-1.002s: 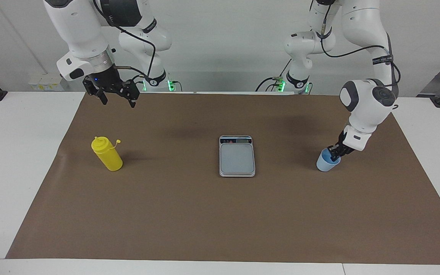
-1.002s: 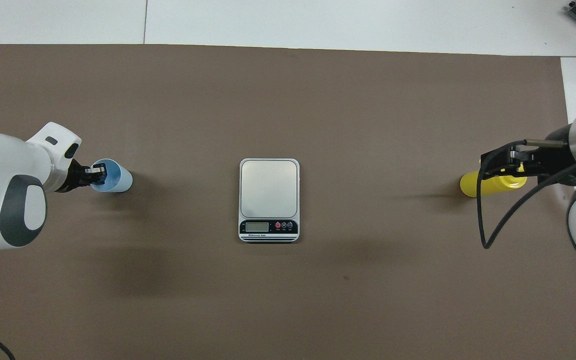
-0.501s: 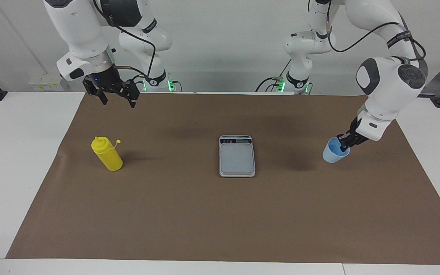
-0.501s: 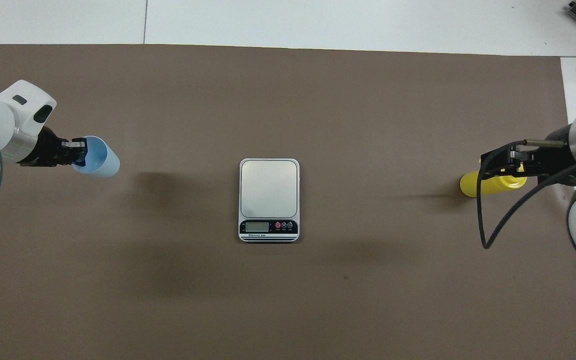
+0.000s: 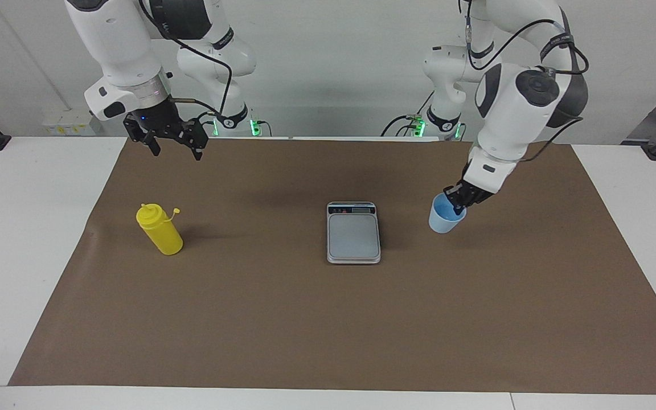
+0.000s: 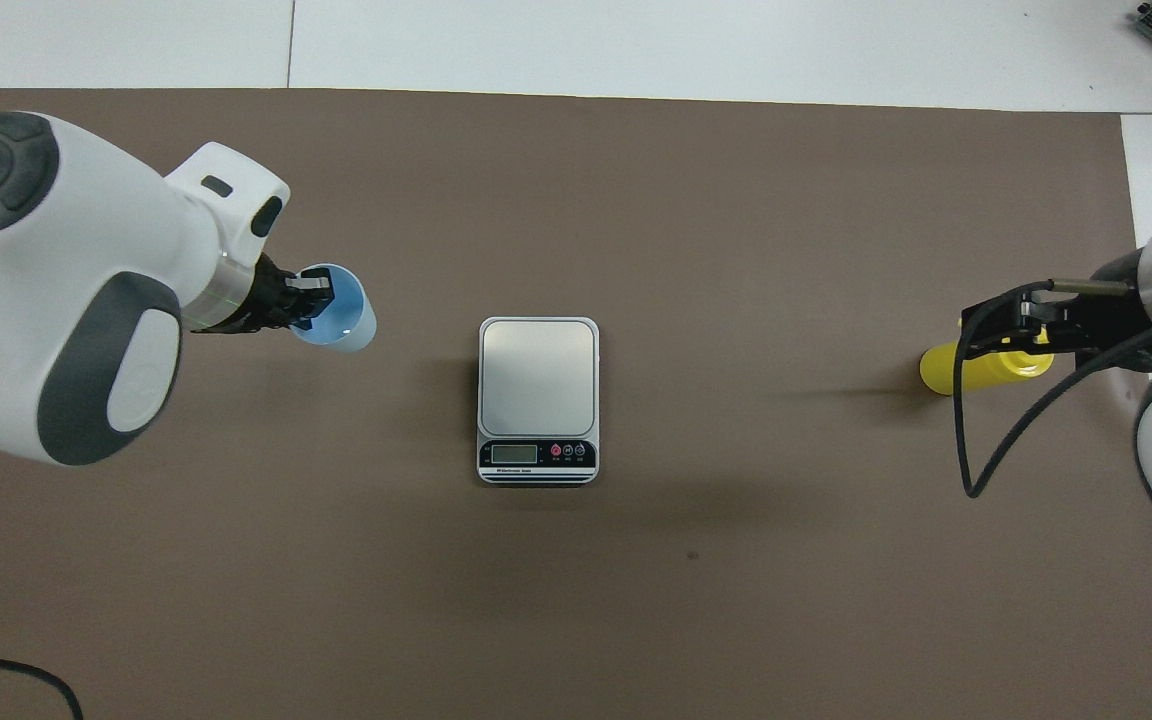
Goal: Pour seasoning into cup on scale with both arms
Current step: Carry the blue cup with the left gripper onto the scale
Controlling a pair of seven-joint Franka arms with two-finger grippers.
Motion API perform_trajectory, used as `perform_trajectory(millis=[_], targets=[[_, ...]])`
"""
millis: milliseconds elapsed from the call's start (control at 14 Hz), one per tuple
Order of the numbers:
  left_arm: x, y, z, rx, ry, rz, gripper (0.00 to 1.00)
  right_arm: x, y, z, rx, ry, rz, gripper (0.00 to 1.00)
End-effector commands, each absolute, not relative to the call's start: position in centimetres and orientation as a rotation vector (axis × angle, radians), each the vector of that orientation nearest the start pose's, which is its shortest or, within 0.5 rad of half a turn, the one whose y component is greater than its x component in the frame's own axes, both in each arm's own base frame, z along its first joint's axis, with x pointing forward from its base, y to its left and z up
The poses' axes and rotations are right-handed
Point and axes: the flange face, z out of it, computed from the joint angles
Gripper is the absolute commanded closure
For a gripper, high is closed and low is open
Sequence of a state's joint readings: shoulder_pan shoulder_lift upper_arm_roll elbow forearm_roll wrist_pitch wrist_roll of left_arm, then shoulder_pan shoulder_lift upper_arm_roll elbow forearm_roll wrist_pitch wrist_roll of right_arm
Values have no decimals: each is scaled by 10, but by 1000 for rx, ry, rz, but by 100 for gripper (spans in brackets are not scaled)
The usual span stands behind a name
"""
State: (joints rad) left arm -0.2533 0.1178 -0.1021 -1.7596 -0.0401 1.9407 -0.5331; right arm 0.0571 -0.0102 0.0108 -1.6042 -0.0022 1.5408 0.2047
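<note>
Cup (image 5: 443,219) transfer in hand: left gripper (image 5: 460,203) pinches its rim, raised beside the scale (image 5: 353,236). Right gripper (image 5: 173,143), jaws spread, waits above the seasoning (image 5: 160,230). Next move calls for setting cup onto the platform

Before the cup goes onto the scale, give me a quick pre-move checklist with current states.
1. Left gripper shut on the cup rim: ok.
2. Cup lifted off the brown mat, over the mat beside the scale: ok.
3. Scale platform free of objects: ok.
4. Cup over the scale: not ok, it hangs toward the left arm's end.
5. Yellow bottle upright, cap off the nozzle: ok.
6. Right gripper open, waiting above the mat, not on the bottle: ok.
</note>
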Motion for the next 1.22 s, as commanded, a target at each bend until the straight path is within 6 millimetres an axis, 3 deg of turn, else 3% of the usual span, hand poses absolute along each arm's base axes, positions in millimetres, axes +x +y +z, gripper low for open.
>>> perform_trajectory(millis=[0,215,429,1002,1145], targets=[[553,-266,486,-3224,-349,-136,100,540,31,613,-3150,191,70,0],[545,-304,472,-3251,-259,-162,100,540,31,613,-3150,191,70,0],[537,-347,436,-3239,-240,-145,100,540,31,613,-3150,191,70,0],[510,-366,395,-3217,-152,-109,100,540,31,613,-3150,191,70,0],[513,-365,397,-3230,-160,-139,100,540,31,613,-3150,191,70,0]])
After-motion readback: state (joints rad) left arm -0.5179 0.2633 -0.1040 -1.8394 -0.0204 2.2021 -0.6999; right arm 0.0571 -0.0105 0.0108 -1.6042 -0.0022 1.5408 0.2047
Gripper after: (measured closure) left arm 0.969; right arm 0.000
